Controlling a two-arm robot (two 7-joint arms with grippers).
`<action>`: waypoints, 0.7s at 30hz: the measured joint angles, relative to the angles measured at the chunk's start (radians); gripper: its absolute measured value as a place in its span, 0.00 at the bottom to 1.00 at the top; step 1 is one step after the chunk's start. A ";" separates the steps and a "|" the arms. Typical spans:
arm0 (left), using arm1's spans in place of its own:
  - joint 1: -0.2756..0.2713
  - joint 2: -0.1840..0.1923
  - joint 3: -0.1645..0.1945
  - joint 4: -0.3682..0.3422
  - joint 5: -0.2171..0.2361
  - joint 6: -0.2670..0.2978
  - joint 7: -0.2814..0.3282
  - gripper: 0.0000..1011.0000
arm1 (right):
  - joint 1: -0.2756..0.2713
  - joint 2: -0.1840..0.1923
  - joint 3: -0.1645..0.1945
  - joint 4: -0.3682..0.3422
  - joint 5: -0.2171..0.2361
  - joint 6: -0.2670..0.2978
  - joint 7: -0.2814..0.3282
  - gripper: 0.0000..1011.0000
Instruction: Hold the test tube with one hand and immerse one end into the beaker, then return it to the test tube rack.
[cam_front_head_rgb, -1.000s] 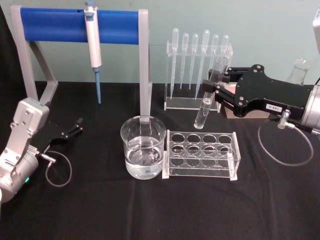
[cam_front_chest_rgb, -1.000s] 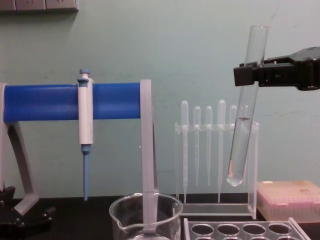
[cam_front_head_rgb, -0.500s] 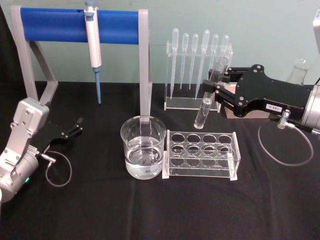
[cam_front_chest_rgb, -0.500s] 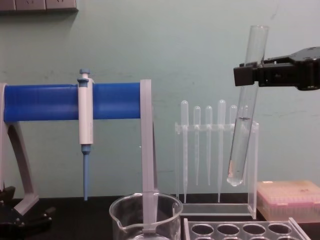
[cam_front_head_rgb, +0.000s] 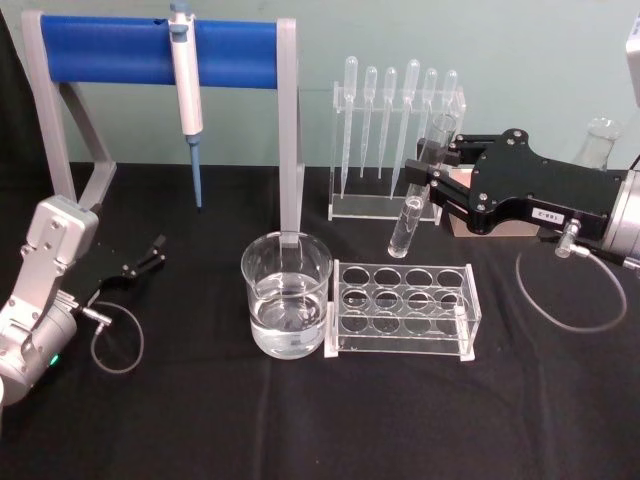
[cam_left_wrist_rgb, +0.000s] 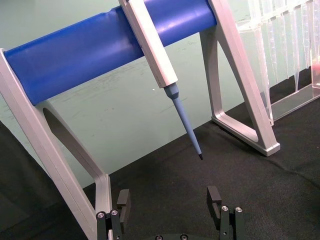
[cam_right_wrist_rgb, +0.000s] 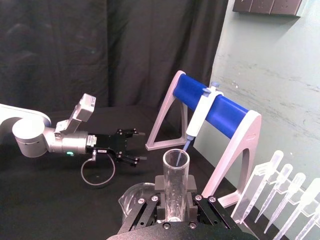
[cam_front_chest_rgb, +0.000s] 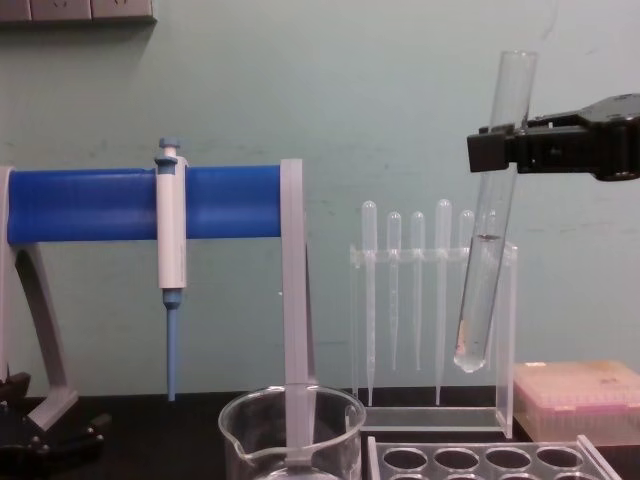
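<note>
the right arm comes in from the right, held high; the right gripper (cam_front_head_rgb: 428, 178) is level (silver wrist at the view's edge) and pinched on the upper part of the tube (cam_front_head_rgb: 405, 225). the left arm sits low on the left, the left gripper (cam_front_head_rgb: 152, 252) spread wide, pointing forward.

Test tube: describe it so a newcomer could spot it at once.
Start at the clear pipette rack at the back of the table. Just in front of its right end, the right gripper clamps the test tube in mid-air, tilted, round bottom down. Unlike the thin bulb-topped pipettes, it is wider, open-topped clear glass.
</note>
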 joint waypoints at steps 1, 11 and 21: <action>0.000 0.000 0.000 0.000 0.000 0.000 0.000 0.99 | 0.000 0.000 0.000 0.000 0.000 0.000 0.000 0.22; 0.000 0.000 0.000 0.000 0.000 0.000 0.000 0.99 | 0.000 0.000 0.000 0.000 0.000 0.000 0.000 0.22; 0.000 0.000 0.000 0.000 0.000 0.000 0.000 0.99 | 0.000 0.000 0.000 0.000 0.000 0.000 0.000 0.22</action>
